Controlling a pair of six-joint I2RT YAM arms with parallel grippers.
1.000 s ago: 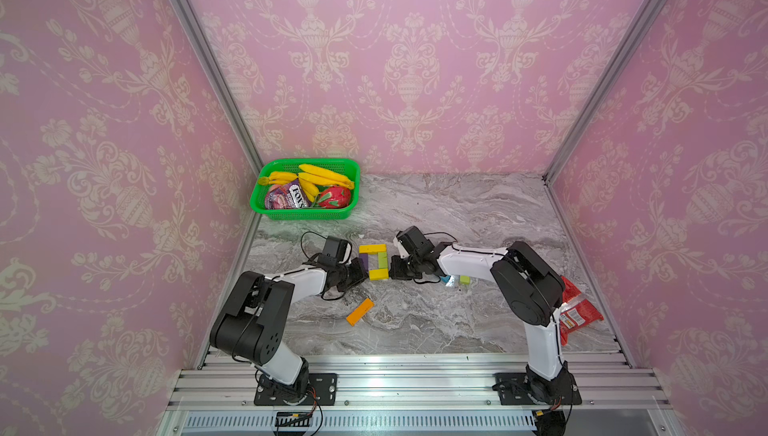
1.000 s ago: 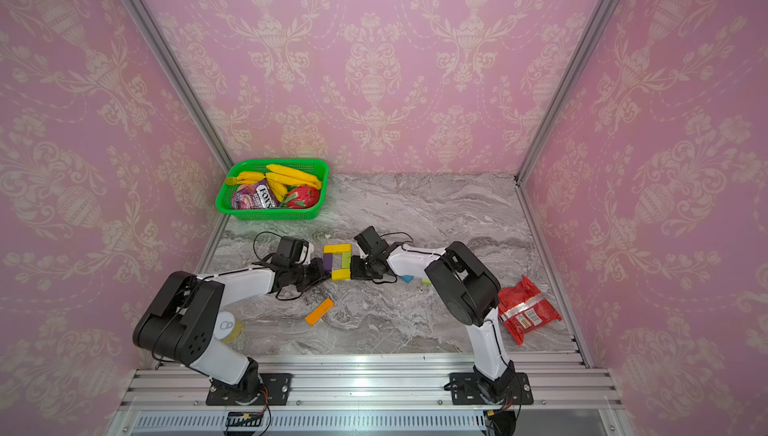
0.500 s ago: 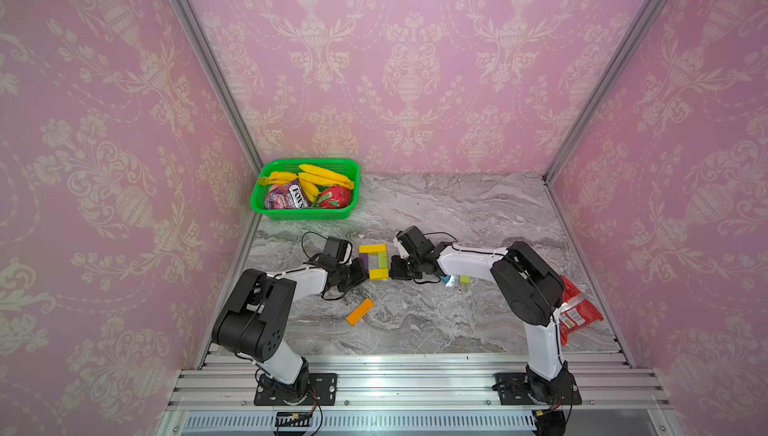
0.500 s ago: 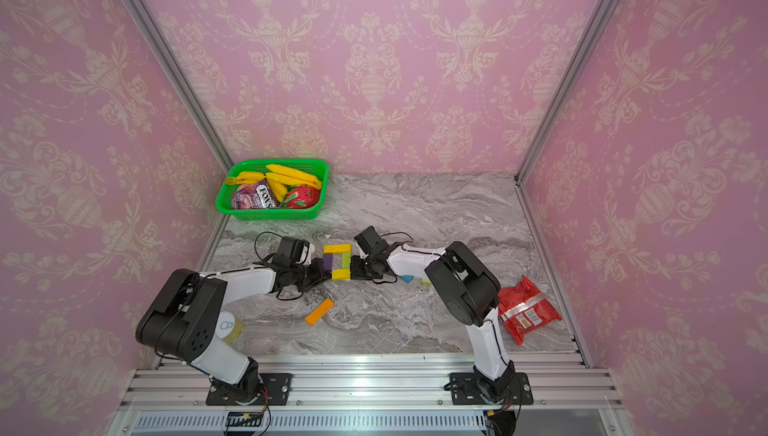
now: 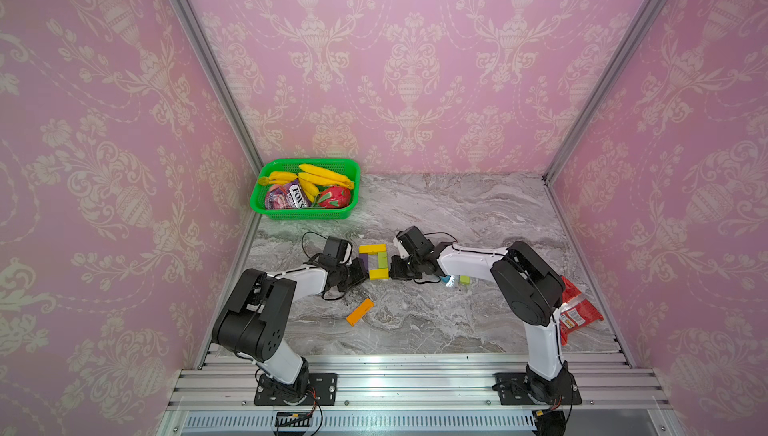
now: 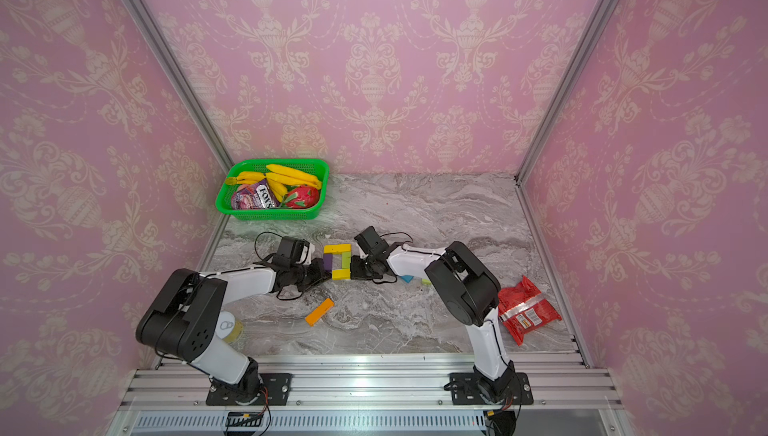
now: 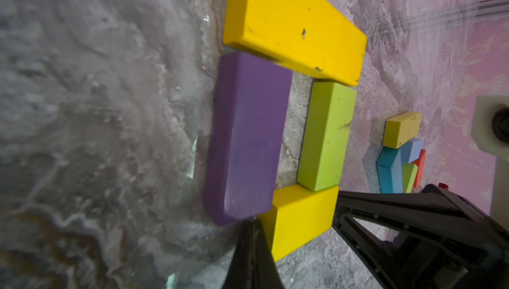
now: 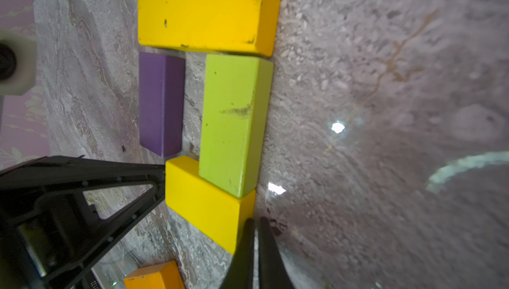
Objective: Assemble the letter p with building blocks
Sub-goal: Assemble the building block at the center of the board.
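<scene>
**A:** Where do the building blocks (image 6: 346,260) lie?

**B:** Four of them make a small closed frame on the marble table (image 5: 415,322), just left of centre in the lower middle of both top views. A long yellow block (image 5: 372,248) lies across the upper side. A purple block (image 5: 364,263) runs down the left and a lime green block (image 5: 382,260) down the right. A short yellow block (image 5: 379,274) closes the lower side. A bare strip of table shows between purple and lime.

**A:** Do they touch?

**B:** The lime one touches both yellows. The purple one meets the long yellow. Whether it touches the short one I cannot tell.

**A:** And the pincers?

**B:** The left gripper (image 7: 252,225) is clenched and holds nothing. Its tips are against the left end of the short yellow block, by the purple one's corner. The right gripper (image 8: 254,225) is likewise clenched and empty, with its tips at that block's right end.

**A:** Any loose pieces?

**B:** An orange block (image 5: 360,312) lies alone and askew, below the frame. To the right, a teal block (image 5: 445,278) and a small lime block (image 5: 464,280) peek out beside the right arm (image 5: 473,256). The left wrist view shows a heap of spare blocks (image 7: 391,169) there, with yellow, light blue and red among them.

**A:** Anything else?

**B:** A green basket (image 5: 303,214) with bananas (image 5: 326,173) sits at the table's upper left. A red snack packet (image 6: 525,315) lies at its lower right.
</scene>
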